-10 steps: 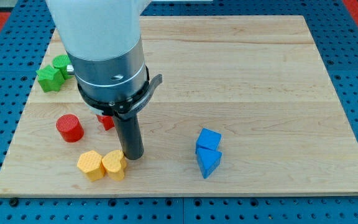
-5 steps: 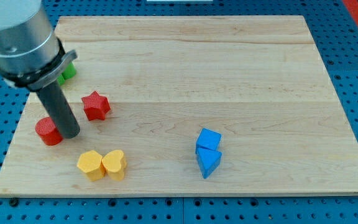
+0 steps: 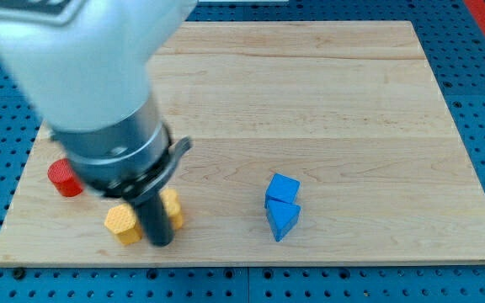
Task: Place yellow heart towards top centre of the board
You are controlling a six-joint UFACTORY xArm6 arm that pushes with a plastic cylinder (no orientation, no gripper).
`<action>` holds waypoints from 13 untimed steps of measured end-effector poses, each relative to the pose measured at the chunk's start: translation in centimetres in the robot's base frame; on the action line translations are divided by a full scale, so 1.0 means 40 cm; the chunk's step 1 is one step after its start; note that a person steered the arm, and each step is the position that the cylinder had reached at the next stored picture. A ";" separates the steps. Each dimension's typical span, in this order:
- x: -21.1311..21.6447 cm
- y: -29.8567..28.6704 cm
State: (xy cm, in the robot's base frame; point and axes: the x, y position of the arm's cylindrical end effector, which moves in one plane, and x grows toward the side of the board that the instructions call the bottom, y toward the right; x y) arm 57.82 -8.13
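- No gripper on this rig, so nothing to spread or pinch, just the rod; my tip (image 3: pixel 158 242) is down on the board (image 3: pixel 335 101) near the bottom left, wedged between the two yellow blocks
- The yellow heart (image 3: pixel 172 209) is touching the rod on its right and slightly up from my tip, partly hidden behind the rod, but I still see a good part of it
- The other yellow block (image 3: pixel 122 225) sits just to the left of my tip, looks like it's touching too, shape hard to call from here
- Risk one: I'm beside the heart, not under it. Pushing up from this spot would probably let it slip off to the right or spin instead of heading for top centre
- Risk two: any sideways wiggle drags the other yellow block along, since it's right against the rod
- Red cylinder (image 3: pixel 63 178) is up and left of my tip, near enough that a wide swing could clip it
- The blue blocks (image 3: pixel 282 207) are well off to the right of my tip; only an issue if the heart skids that way
- The arm body covers a big chunk of the left side, so I can't tell what's under it
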 end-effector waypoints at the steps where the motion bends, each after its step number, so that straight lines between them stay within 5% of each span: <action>1: -0.188 -0.010; 2: -0.156 -0.035; 5: -0.634 0.227; 6: -0.450 0.350; 8: -0.394 0.049; 9: -0.456 0.021; 10: -0.625 0.028; 11: -0.674 0.085; 12: -0.563 0.067; 13: -0.675 0.133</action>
State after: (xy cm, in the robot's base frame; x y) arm 30.83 -2.80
